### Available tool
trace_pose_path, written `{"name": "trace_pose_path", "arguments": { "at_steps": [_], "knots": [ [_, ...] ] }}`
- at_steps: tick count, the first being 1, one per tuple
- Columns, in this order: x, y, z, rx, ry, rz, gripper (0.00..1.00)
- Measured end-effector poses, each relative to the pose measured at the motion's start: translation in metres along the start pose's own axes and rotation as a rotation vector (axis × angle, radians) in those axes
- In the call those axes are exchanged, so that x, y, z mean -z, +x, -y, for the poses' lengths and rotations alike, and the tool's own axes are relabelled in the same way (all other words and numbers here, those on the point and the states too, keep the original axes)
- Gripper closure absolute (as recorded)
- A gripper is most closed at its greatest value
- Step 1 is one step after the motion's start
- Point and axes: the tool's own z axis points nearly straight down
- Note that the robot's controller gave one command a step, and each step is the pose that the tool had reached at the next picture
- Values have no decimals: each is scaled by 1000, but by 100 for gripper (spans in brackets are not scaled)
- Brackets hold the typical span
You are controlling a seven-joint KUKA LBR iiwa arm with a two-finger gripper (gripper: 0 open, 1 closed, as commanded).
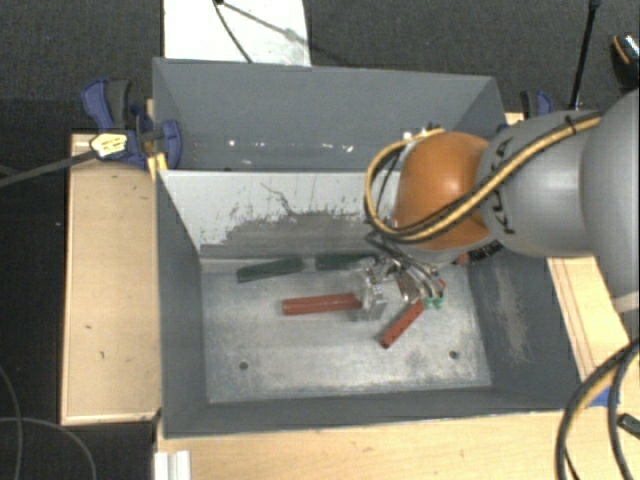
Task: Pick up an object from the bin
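Gripper (378, 293) low in bin (182, 308), centre-right, at right end of long red stick (318, 306). Claw state: cannot tell. Shorter red stick (399, 325) just right, nearer. Dark green sticks (268, 268) farther back.

A long, flat reddish-brown bar (320, 306) lies on its broad face, almost level across the view. Its right end comes right up to the gripper (383, 293), and the rest stretches away to the gripper's left. A shorter red bar (400, 325) lies slanted just below and to the right of the gripper. Up and left of the gripper lie a near dark green bar (342, 261) and a farther dark green bar (268, 268), almost end to end.
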Motion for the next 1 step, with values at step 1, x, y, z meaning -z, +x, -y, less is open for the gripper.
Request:
{"name": "trace_pose_path", "arguments": {
  "at_steps": [1],
  "knots": [
    [157, 13, -40, 335, 2, 9, 100]
  ]
}}
